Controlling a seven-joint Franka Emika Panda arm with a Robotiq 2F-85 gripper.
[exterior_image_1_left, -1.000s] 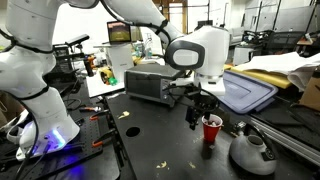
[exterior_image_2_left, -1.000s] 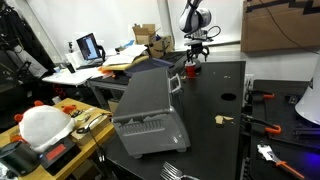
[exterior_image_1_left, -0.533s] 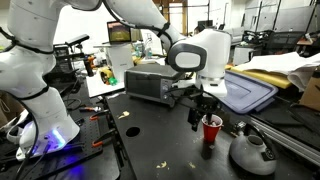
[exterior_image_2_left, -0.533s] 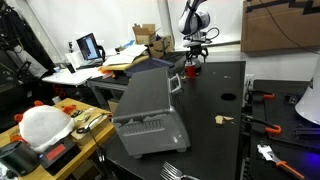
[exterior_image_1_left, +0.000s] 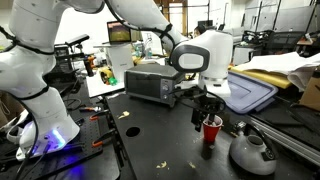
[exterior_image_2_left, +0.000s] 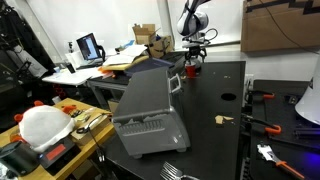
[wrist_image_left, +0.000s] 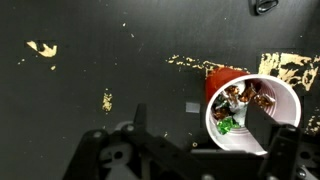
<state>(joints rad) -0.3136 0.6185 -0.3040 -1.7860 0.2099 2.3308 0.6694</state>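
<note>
A red plastic cup (exterior_image_1_left: 211, 131) with a white inside stands on the black table (exterior_image_1_left: 150, 140); it also shows far off in an exterior view, cup (exterior_image_2_left: 192, 69). In the wrist view the cup (wrist_image_left: 232, 138) holds crumpled candy wrappers (wrist_image_left: 238, 104), brown, silver and one green. My gripper (exterior_image_1_left: 205, 113) hangs just above the cup, open and holding nothing. From the wrist, the gripper (wrist_image_left: 200, 122) has one finger over bare table to the cup's left and the other finger (wrist_image_left: 263, 124) over the cup's mouth.
A grey toaster oven (exterior_image_1_left: 150, 84) sits behind the cup, the same oven (exterior_image_2_left: 150, 110) near in the other view. A metal kettle (exterior_image_1_left: 250, 152) stands close beside the cup and a blue bin lid (exterior_image_1_left: 248, 92) behind. Crumbs (wrist_image_left: 42, 48) dot the table; red-handled tools (exterior_image_2_left: 262, 125) lie at one edge.
The gripper has drifted slightly sideways above the cup; its jaws stay open and the cup has not moved.
</note>
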